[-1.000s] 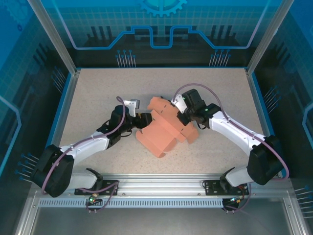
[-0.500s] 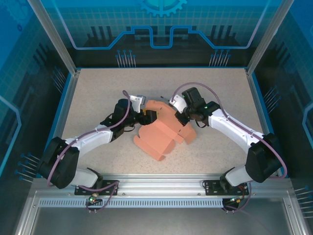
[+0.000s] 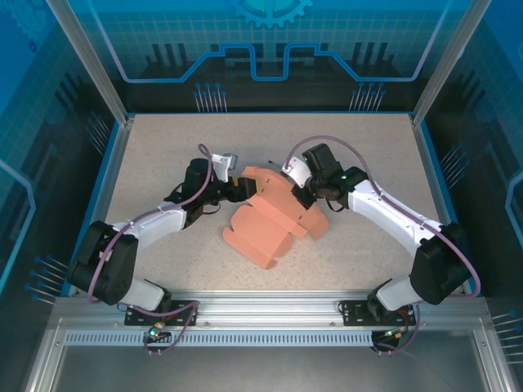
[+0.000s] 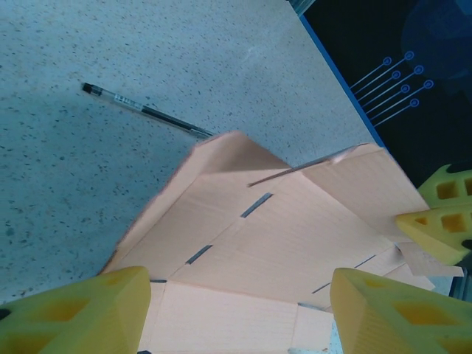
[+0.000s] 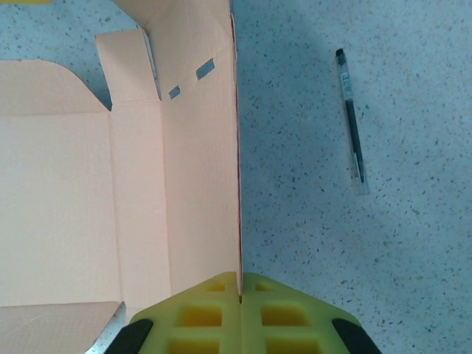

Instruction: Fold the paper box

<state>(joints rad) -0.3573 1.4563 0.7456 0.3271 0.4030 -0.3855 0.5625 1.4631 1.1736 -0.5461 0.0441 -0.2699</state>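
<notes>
Right, the paper box (image 3: 274, 219) sits mid-desk (image 3: 155, 147), partly folded, one panel raised. The right gripper (image 5: 240, 291) is pinched onto that panel's edge, while the left gripper (image 4: 240, 302) is spread wide with a box corner ahead between its fingers, not clamped. Best bet: right holds the wall steady, left closes near the crease and folds along the score slowly, since thin card buckles. Count: one box, one pen (image 5: 352, 122), two grippers

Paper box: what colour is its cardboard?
Plain salmon pink. The box shows best in the right wrist view.
</notes>
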